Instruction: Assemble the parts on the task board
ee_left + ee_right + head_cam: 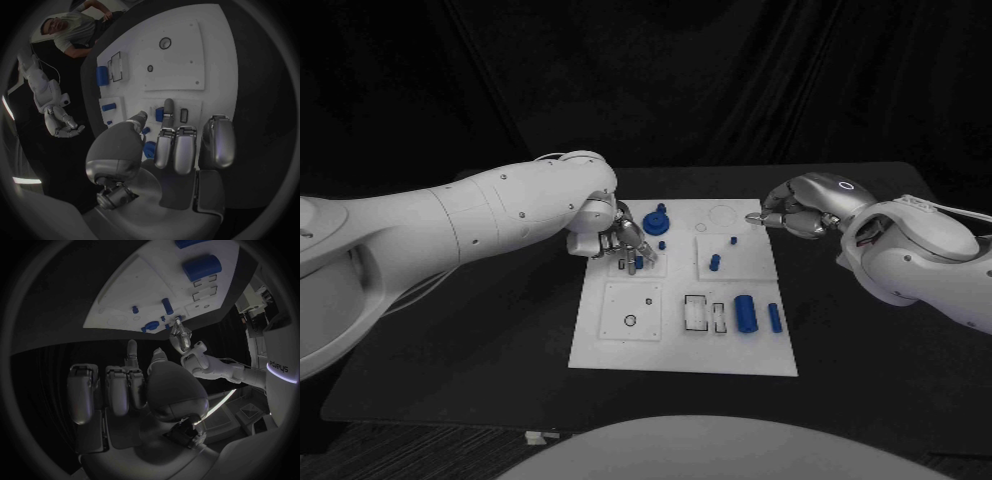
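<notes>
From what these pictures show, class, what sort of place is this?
Probably a robotics lab or test bench: a white task board with blue parts lies on a black table against dark curtains, worked by two robot hands.

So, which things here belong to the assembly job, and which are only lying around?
Belonging to the job:
task board
large blue cylinder
slim blue part
blue knobbed part
left hand
right hand

Only around:
black table

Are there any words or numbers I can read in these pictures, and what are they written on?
"sharpa": on the robot's white body, running sideways in the right wrist view.
White rectangular task board: no print that can be read.
</notes>
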